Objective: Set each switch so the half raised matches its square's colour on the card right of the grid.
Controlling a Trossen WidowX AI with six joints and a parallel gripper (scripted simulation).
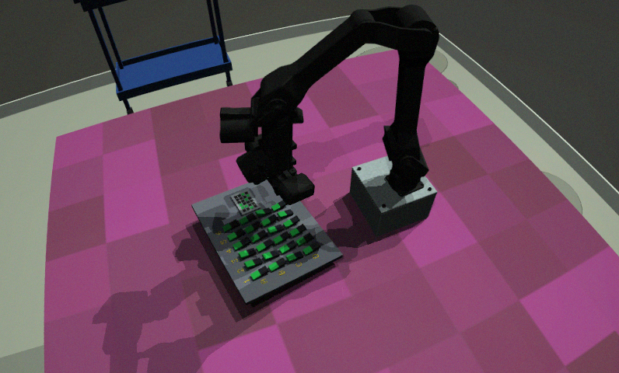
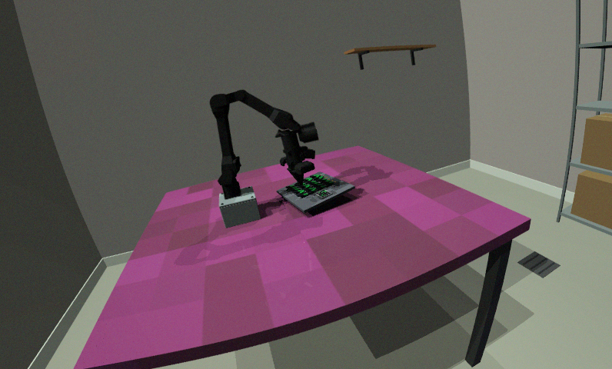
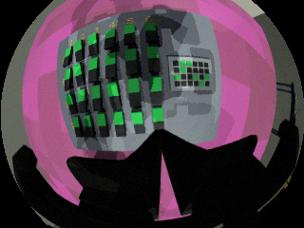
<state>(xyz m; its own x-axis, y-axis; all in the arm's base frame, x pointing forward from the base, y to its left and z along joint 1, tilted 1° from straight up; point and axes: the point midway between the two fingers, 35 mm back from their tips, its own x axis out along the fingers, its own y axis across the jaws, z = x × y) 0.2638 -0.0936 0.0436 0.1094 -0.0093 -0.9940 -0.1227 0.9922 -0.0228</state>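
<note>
The bench (image 2: 391, 219) has a pink checkered top on dark legs, standing on a pale greenish floor (image 2: 574, 274). There's a blue cart (image 1: 173, 64) parked off the far side. On the grey wall, a small wooden shelf (image 2: 389, 48) on two brackets. Over to the side, a metal rack (image 2: 593, 107) with cardboard boxes (image 2: 607, 141) (two stacked levels, at least), plus a floor vent (image 2: 538, 264) near the bench leg.
</note>
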